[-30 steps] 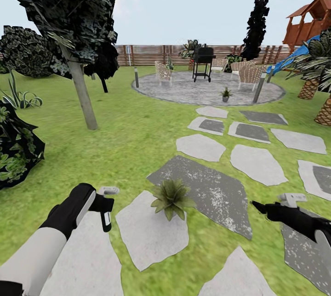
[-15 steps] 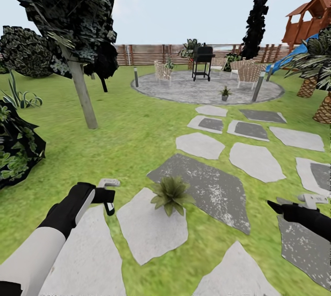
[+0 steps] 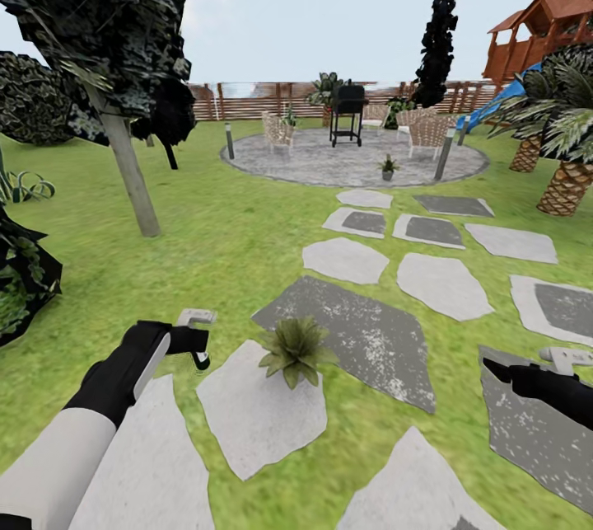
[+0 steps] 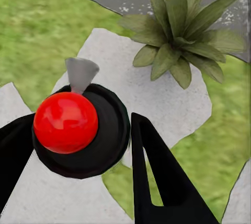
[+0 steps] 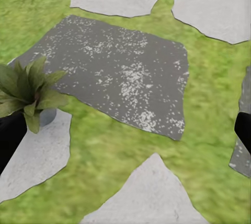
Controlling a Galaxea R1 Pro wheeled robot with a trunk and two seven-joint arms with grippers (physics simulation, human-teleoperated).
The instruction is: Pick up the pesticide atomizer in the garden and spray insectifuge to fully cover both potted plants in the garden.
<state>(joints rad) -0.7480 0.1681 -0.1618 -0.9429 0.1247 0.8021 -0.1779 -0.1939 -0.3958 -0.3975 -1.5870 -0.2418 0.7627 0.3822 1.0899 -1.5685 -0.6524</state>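
Note:
My left gripper (image 3: 193, 342) is shut on the pesticide atomizer (image 3: 196, 319), whose whitish trigger head sticks up above the dark body. In the left wrist view the atomizer's red nozzle tip (image 4: 65, 122) and round black body sit between the two black fingers (image 4: 154, 172). It faces the near potted plant (image 4: 180, 31). That potted plant (image 3: 294, 349) stands in the garden on a light stepping stone (image 3: 255, 419), just right of the left gripper. The other potted plant (image 3: 387, 166) stands far off on the round patio (image 3: 329, 167). My right gripper (image 3: 492, 367) is open and empty, low at the right, with the near plant (image 5: 26, 91) in its wrist view.
Grey stepping stones (image 3: 362, 340) run across the lawn toward the patio, which holds a black grill (image 3: 347, 111), chairs and short bollard lights (image 3: 445, 155). A tree trunk (image 3: 132, 180) and a dark shrub (image 3: 21, 283) stand on the left, palms (image 3: 568, 184) on the right, and a wooden fence behind.
The head view has shifted slightly. My left gripper has lifted the atomizer and tipped it up beside the near plant. My right gripper has drifted to the right.

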